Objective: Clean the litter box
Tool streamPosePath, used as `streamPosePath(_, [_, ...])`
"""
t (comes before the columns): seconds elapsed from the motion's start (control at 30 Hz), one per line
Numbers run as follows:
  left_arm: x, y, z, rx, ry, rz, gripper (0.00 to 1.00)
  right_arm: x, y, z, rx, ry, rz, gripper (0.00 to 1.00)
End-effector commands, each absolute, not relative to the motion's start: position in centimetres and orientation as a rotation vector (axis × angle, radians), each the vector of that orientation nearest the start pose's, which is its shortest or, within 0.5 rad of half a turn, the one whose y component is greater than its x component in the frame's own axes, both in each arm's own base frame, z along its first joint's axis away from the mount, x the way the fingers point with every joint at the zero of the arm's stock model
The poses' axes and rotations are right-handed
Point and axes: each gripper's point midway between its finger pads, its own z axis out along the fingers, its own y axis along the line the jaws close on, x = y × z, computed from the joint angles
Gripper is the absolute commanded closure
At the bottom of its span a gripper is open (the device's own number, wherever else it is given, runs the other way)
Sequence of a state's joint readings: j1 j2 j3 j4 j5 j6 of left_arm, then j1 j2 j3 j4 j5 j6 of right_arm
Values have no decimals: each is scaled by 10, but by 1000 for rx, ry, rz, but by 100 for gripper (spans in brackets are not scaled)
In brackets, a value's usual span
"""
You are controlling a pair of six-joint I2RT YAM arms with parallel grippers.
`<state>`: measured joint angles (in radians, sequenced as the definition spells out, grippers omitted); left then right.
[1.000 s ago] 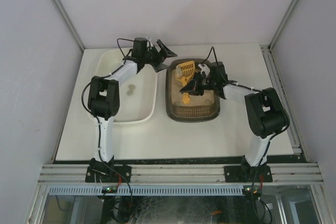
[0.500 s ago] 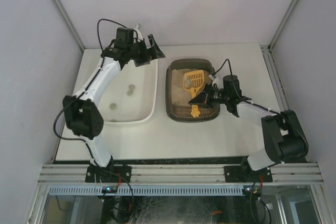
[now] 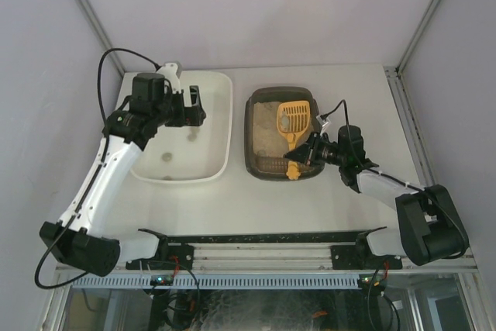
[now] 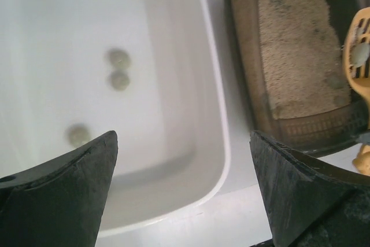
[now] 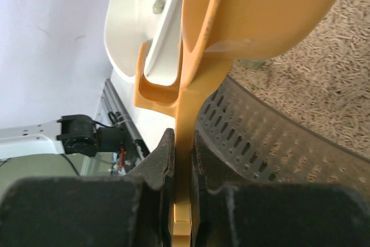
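The litter box (image 3: 249, 139), a dark tray of beige litter, sits right of centre; it also shows in the left wrist view (image 4: 241, 79) and the right wrist view (image 5: 260, 137). My right gripper (image 3: 308, 153) (image 5: 183, 160) is shut on the handle of a yellow slotted scoop (image 3: 294, 118) (image 5: 254, 10). The scoop's head is over the litter and carries a grey-green lump (image 4: 359, 55). My left gripper (image 3: 194, 107) (image 4: 182, 160) is open and empty, above the far right part of the cream-white tub (image 3: 229, 125) (image 4: 222, 148).
Three grey-green clumps (image 4: 119, 79) lie on the white tub's floor. The tub and the litter box stand side by side with a narrow strip of white table (image 3: 237, 153) between them. An aluminium rail (image 3: 263, 253) runs along the near edge. Walls close three sides.
My left arm swung left, away from the litter box's far corner, to above the white tub. My right arm drew back toward the near right, carrying the scoop with it.
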<state>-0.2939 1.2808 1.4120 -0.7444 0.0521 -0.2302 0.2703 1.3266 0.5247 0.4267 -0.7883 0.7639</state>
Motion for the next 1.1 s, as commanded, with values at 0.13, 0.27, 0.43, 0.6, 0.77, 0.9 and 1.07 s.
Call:
streamPosePath(0.13, [317, -76, 290, 63, 2147, -109, 0, 297, 220, 150, -170, 1967, 1201, 100])
streamPosePath(0.27, [313, -71, 281, 79, 2159, -79, 0, 303, 216, 143, -199, 2001, 1072, 100])
streamPosePath(0.43, [310, -74, 265, 83, 2185, -97, 0, 306, 208, 144, -212, 2002, 1012, 100])
streamPosePath(0.6, [308, -74, 261, 86, 2180, -100, 0, 297, 220, 151, -243, 2047, 1130, 100])
streamPosePath(0.77, [307, -76, 257, 99, 2180, -115, 0, 302, 220, 143, -86, 2110, 1323, 100])
streamPosePath(0.9, [307, -77, 256, 105, 2186, -119, 0, 283, 255, 142, -204, 2161, 1449, 100])
streamPosePath(1.07, [308, -75, 255, 108, 2184, -103, 0, 307, 234, 159, -9, 2056, 1604, 100])
